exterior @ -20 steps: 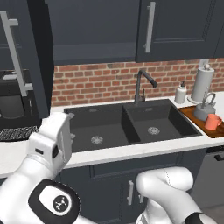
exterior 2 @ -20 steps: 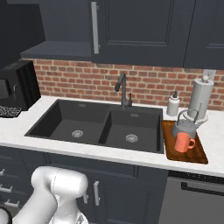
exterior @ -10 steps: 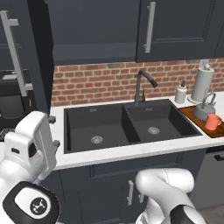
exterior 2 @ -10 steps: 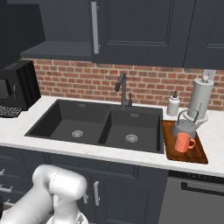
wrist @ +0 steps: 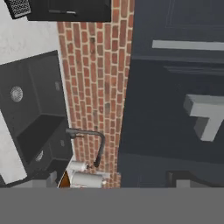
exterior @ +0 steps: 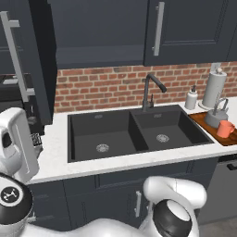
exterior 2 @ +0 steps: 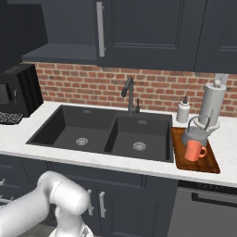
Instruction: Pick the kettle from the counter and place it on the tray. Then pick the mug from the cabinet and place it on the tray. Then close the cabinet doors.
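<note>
Standing swung out at 10 o'clock in the left base view, the open cabinet door (exterior: 34, 55) has its long axis and its silver bar handle (exterior: 14, 60) vertical. It lies at 12 o'clock from the arm's white wrist (exterior: 17, 143), directly above it. The gripper's jaws are apart and empty. The kettle (exterior: 216, 116) and mug (exterior: 225, 128) sit on the tray (exterior: 203, 121) at 3 o'clock.
</note>
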You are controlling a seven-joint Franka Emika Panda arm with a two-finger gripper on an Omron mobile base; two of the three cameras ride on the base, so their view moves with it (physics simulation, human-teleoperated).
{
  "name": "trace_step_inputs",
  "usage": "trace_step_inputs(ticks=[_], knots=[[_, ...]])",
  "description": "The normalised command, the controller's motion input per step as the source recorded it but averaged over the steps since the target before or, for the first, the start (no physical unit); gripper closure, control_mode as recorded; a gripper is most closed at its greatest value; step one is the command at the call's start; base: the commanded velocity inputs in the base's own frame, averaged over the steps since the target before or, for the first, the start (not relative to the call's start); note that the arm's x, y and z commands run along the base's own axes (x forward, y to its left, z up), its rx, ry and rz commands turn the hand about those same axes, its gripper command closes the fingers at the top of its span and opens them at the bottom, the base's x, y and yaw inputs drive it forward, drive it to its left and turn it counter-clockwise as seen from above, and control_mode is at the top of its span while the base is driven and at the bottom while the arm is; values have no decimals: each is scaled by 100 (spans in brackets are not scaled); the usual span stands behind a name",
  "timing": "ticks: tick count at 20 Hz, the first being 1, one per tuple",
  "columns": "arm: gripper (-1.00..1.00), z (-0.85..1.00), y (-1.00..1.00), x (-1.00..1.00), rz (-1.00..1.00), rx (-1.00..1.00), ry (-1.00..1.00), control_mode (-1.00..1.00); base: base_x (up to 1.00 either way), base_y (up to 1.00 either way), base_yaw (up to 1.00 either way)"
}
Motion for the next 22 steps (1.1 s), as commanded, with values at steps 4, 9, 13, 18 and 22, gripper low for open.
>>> trace_step_inputs(ticks=[4,9,13,18,22], knots=[[-100,0,32,58,0,0,10,-100,0,0,0],[-100,0,7,76,-4,0,4,-100,0,0,0],[-100,0,1,73,-3,0,1,-100,0,0,0],[-100,5,-17,37,-5,0,-1,-100,0,0,0],[-100,24,-49,6,-5,0,-5,-100,0,0,0]])
